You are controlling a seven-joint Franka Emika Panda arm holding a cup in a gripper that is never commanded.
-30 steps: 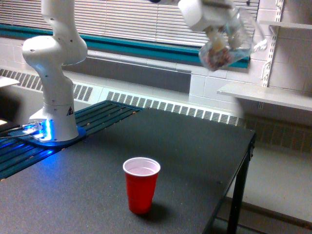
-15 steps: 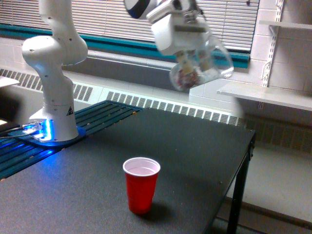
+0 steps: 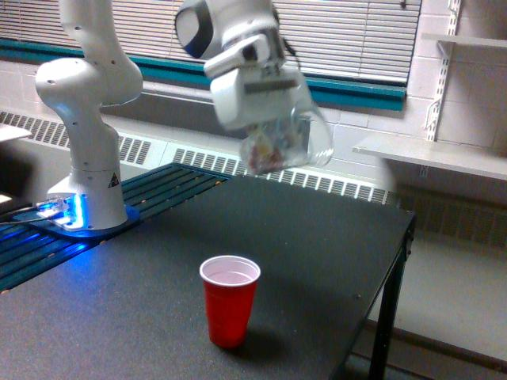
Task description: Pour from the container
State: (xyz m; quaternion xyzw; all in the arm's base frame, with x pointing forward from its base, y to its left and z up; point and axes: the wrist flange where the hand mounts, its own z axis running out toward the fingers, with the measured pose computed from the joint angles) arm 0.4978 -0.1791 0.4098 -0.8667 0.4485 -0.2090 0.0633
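Your dark bench (image 3: 301, 237) spreads well below the fingers, and the arm's white base (image 3: 87, 127) stands at the exterior view's left. The fingers (image 3: 265, 119) are blurred, and you cannot see them apart from the white hand, yet they are clamped onto the container (image 3: 287, 142), which hangs in the air just beneath them. The container is clear plastic, tilted on its side, with whitish and reddish bits heaped at its lower end. The red cup (image 3: 230, 299) stands upright on the bench, well below the fingers.
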